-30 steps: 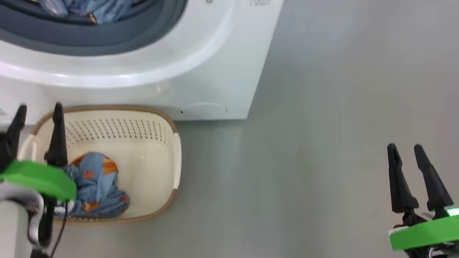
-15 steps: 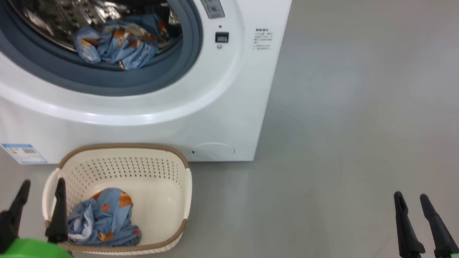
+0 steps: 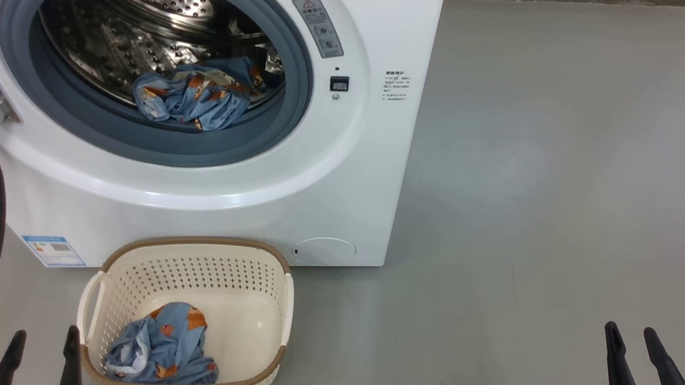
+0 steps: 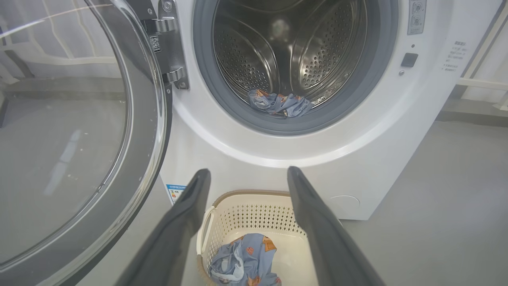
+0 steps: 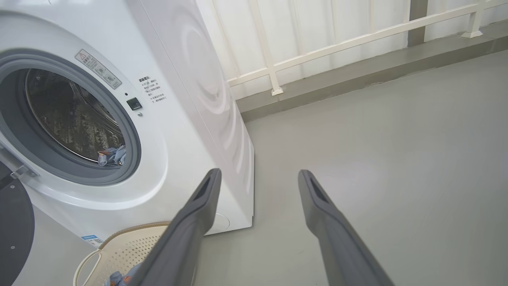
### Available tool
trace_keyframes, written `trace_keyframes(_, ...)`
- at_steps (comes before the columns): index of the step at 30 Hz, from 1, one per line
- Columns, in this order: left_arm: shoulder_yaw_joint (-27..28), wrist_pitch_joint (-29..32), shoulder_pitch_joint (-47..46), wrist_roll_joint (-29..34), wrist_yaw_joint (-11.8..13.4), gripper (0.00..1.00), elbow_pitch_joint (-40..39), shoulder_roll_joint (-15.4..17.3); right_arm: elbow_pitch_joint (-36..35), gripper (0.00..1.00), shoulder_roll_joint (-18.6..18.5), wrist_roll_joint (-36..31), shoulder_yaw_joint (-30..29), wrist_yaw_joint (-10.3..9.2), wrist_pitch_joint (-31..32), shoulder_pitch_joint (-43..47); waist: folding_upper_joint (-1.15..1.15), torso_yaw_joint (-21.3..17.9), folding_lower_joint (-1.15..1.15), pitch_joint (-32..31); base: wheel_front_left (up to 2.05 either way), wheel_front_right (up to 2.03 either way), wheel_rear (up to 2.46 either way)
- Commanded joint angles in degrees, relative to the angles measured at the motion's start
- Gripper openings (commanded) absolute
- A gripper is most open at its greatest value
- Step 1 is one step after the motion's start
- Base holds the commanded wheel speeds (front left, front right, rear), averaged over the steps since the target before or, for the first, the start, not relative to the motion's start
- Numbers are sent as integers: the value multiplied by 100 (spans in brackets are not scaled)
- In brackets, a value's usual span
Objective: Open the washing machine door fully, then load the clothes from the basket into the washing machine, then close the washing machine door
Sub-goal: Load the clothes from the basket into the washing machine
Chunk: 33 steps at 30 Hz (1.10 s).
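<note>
The left gripper stands spread and empty just beside the basket at its nine o'clock; the right gripper, likewise released, hangs well apart toward three. The clothes, a soft, light, limp bundle in the basket's seven o'clock corner, look best pinched at a raised top fold.

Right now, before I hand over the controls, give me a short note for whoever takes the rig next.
Left gripper open, empty, near the basket's left corner.
Right gripper open, empty, over the floor at right.
Washing machine door swung open at left.
One blue garment lies in the drum, a second garment in the basket before the washing machine.
Done: door open, one garment loaded.
Left: load the basket's garment, shut the door.
</note>
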Motion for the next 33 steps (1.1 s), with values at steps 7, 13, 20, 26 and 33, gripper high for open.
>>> trace_keyframes(7, 207, -36, -85, -99, -14, 100, -217, 38, -162, 100, -77, -95, 104, 9, -69, -21, 0, 0, 0, -8, 0, 0, 0)
trace_keyframes(13, 142, -36, -110, -171, 21, 100, -222, 37, -178, 100, -49, -88, 119, 9, -69, -32, 0, 12, 0, 22, 0, 0, 0)
trace_keyframes(20, -94, -36, -240, -219, 104, 100, -121, 36, -221, 100, 5, -73, 160, 9, -69, -173, 0, 12, 0, 301, 0, 0, 0)
trace_keyframes(26, -204, -36, -536, -226, 112, 100, 179, 36, -246, 100, 117, -61, 226, 9, -69, -394, 0, -21, 0, 688, 0, 0, 0)
trace_keyframes(33, -194, -36, -1149, -121, 94, 100, 929, 36, -286, 100, 236, -38, 329, 9, -69, -767, 0, -89, 0, 1249, 0, 0, 0)
